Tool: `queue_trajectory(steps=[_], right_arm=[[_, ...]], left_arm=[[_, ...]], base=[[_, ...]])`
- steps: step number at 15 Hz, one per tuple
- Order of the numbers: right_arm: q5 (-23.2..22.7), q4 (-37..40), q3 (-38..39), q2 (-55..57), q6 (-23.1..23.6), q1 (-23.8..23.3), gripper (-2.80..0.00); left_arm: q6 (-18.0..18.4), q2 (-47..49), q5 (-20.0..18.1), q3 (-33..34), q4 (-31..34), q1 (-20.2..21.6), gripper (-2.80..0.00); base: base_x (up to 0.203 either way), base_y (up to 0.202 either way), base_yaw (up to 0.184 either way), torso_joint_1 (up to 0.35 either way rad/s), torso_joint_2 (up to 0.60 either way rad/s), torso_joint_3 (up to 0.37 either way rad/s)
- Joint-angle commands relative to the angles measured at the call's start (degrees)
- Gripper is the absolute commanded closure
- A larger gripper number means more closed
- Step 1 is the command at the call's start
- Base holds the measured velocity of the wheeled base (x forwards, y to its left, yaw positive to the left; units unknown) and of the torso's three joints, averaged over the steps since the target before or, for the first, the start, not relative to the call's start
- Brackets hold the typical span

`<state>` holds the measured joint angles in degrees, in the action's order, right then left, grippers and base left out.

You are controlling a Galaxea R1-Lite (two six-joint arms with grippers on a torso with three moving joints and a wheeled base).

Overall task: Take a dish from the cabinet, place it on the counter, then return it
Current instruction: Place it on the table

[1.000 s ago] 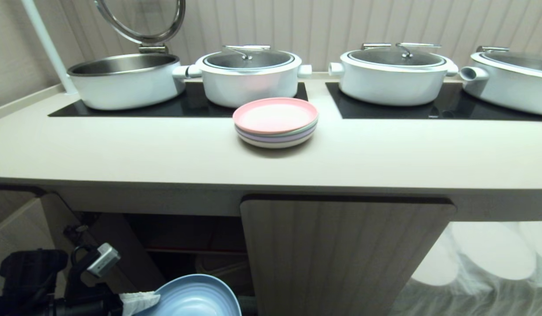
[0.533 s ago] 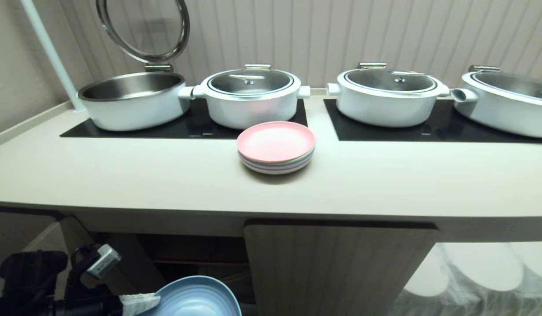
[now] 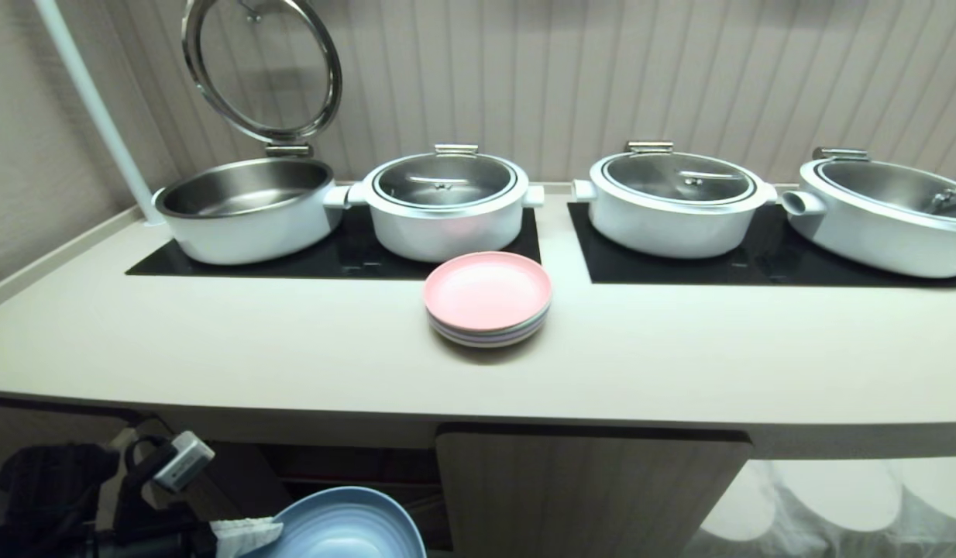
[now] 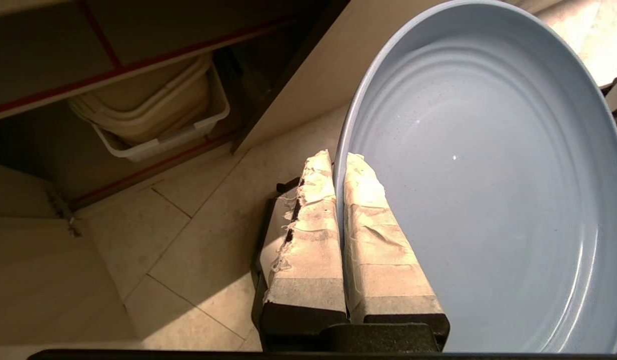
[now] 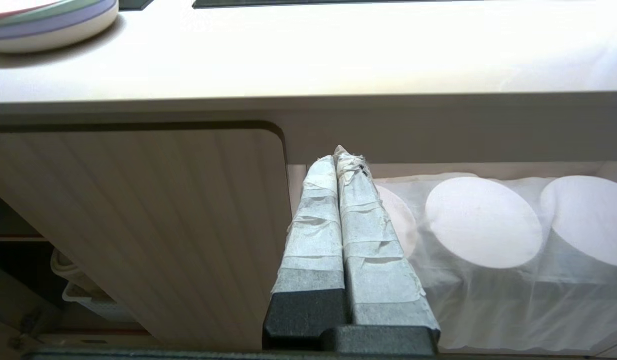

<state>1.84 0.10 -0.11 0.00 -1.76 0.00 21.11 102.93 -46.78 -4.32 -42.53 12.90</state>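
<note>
beyond the left gripper (image 4: 341, 165) a white bin (image 4: 158, 125) under the cabinet (image 4: 63, 55) shelf, fluted door (image 4: 298, 85) alongside, jaws pinching the blue dish (image 4: 488, 190) rim, right gripper (image 5: 341, 162) closed, empty

Bare stretches of long cream-beige counter (image 3: 214, 349) left and right of pink-topped stack of pastel plates (image 3: 487, 298), four white pots (image 3: 445, 203) blocking far side, closed pale fluted cabinet door (image 3: 586, 496) below, open compartment to its left

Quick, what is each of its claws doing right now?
Left gripper: shut on the rim of the round, shallow blue dish.
Right gripper: shut, holding nothing.
</note>
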Motion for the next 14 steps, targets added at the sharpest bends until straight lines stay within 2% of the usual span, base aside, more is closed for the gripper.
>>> queue_trajectory(steps=[1,14], right_arm=[[0.0,0.0,0.0,0.0,0.0,0.0,0.00],[0.0,0.0,0.0,0.0,0.0,0.0,0.00]], left_arm=[[0.1,0.0,-0.2,0.0,-0.3,0.0,0.00],[0.2,0.0,-0.2,0.0,-0.3,0.0,0.00]], base=[[0.000,0.000,0.000,0.180,-0.38,-0.190],[0.000,0.000,0.000,0.163,-0.33,-0.171]])
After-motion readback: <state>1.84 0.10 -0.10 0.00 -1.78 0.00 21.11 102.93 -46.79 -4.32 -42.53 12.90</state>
